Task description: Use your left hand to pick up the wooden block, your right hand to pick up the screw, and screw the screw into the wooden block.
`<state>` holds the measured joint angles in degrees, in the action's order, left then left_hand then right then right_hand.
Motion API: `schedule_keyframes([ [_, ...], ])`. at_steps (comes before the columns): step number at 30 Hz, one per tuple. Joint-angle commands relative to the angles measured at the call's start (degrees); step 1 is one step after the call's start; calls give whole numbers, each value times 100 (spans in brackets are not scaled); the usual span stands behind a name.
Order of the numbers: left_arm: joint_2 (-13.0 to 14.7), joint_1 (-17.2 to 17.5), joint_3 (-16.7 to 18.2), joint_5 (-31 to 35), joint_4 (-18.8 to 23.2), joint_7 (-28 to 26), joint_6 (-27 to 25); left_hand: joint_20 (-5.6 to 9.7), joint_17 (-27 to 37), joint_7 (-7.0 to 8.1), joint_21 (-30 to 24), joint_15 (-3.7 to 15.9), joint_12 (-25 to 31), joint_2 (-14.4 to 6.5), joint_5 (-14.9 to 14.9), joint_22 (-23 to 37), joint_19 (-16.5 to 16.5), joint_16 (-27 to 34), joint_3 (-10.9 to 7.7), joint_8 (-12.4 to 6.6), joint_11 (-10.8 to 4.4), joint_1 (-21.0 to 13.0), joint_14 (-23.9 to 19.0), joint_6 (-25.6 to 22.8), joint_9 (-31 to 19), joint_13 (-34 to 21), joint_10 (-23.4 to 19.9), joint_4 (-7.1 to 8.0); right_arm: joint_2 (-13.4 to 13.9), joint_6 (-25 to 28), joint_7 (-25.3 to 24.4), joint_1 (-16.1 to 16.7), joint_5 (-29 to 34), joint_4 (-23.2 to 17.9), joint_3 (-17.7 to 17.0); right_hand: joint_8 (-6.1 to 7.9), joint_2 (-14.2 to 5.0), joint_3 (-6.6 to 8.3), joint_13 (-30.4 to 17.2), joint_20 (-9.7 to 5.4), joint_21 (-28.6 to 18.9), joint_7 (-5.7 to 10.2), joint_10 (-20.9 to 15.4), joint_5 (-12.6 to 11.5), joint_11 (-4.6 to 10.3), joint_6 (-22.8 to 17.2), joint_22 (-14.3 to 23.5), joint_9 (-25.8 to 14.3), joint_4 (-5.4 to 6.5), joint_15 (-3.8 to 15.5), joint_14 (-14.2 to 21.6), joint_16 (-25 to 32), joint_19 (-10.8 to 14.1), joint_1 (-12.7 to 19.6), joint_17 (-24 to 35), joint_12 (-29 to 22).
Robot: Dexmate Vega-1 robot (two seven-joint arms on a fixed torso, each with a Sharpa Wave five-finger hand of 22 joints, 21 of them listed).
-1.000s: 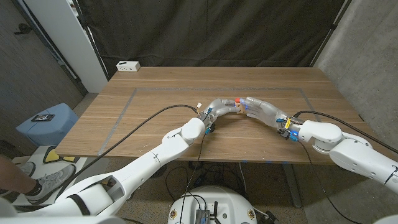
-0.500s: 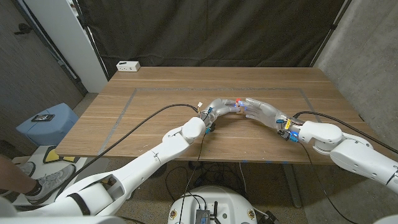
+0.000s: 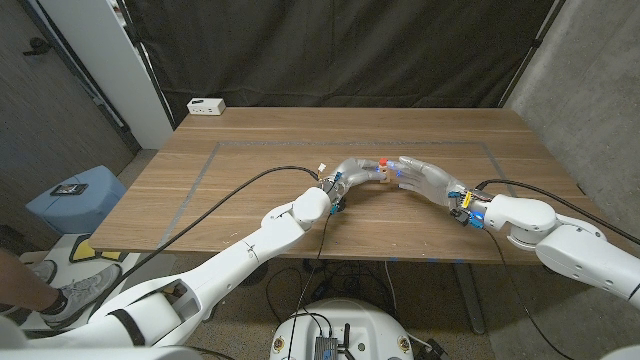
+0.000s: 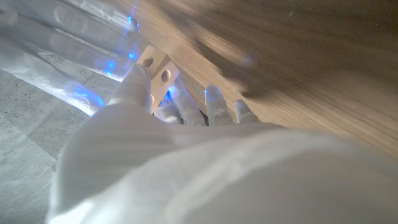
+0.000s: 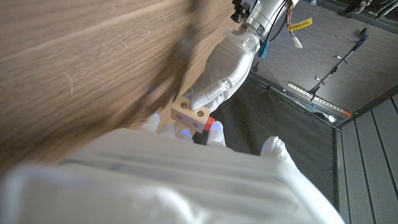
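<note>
Grained wooden table (image 3: 250, 140) beneath left robot hand (image 3: 358, 172) gripping square holed wooden block (image 4: 157, 66).

Wooden table (image 3: 250, 140) with a taped rectangle outline, a white power strip (image 3: 206, 105) at its far-left corner.

A long brown wooden table (image 3: 250, 160) stands before a black curtain (image 3: 330, 50), with a small white box (image 3: 206, 105), perhaps a power strip, at its far left corner. On the floor to the left sits a boxy light-blue stool (image 3: 78, 197) bearing a small dark device (image 3: 67, 189), and a person's sneakered foot (image 3: 70, 289) shows nearby.
</note>
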<state>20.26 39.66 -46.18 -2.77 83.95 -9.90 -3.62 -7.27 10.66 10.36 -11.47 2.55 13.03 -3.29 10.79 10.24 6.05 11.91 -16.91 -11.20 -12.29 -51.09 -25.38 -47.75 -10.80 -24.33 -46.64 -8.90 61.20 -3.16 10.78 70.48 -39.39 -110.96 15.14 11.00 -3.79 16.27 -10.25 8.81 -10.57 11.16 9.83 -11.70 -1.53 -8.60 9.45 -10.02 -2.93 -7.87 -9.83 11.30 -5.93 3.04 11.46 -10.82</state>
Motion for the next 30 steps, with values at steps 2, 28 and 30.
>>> schedule_keyframes([
  [2, 30, -33, -40, 67, 33, 10, -34, -43, 18, -35, -37, 345, 33, -16, 37, 26, 7, 55, -31, -59, -8, -58, -47, -114, -16, -16, -80, -2, 13, 8, -147, 72, 26, 46, -135, -29, -38, 6, -17, -26, -32, 3, 1123, -50, 25, -1, 34, -8, 23, -6, -1150, 24, -3, -35, 7, -34],
  [28, 36, -33, -44, 90, 36, 42, 16, -32, 20, -15, -36, 356, 36, -6, 36, 26, 12, 57, -19, -56, -7, -65, -53, -125, -17, -41, -92, 2, -376, -2, 173, -566, 205, 571, 261, -152, -26, 3, -17, -7, -26, 78, 1207, -50, 48, 448, 34, -7, 25, -5, -1170, 17, -17, -32, 8, -2],
  [30, 35, -36, -46, 93, 34, 44, 18, -33, 21, -15, -36, 352, 36, -10, 36, 26, 13, 56, -19, -55, -8, -66, -49, -123, -17, -42, -93, 4, -402, 23, 235, -634, 194, 614, 306, -165, -24, 1, -17, -7, -27, 76, 1210, -50, 47, 516, 34, -7, 26, -5, -1176, 16, -17, -34, 8, -2],
])
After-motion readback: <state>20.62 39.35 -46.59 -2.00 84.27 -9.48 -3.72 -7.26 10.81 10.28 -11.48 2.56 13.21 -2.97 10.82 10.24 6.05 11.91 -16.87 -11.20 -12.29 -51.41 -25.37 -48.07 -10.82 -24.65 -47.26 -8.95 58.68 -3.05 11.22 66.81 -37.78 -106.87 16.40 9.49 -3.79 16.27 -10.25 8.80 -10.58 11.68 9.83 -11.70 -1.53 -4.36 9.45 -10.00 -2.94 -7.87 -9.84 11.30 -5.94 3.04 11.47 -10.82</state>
